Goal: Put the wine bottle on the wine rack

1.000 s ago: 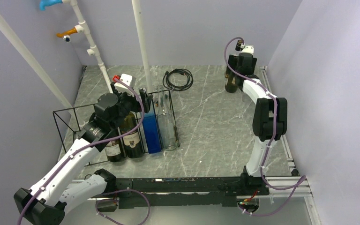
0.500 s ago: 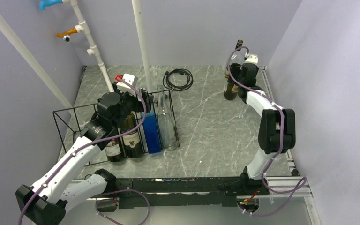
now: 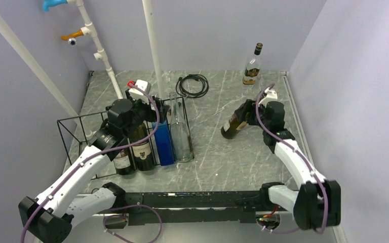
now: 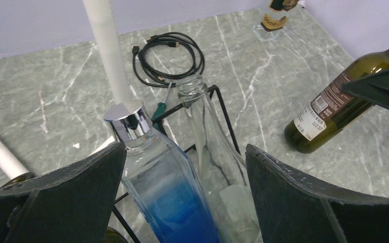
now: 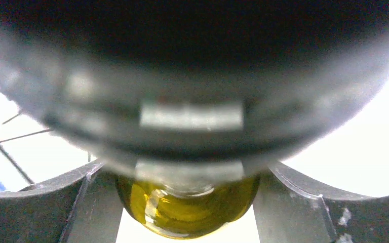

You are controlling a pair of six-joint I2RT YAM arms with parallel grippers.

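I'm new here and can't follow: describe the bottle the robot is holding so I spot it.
On the grey marble table, look right of the black wire rack. There the right arm's jaws grip a dark green bottle by its body. It alone leans steeply, its base toward the rack.

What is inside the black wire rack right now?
The rack holds four upright bottles at its right end: two dark labelled bottles, a blue bottle and a clear glass bottle. The left arm covers the dark bottles' necks.
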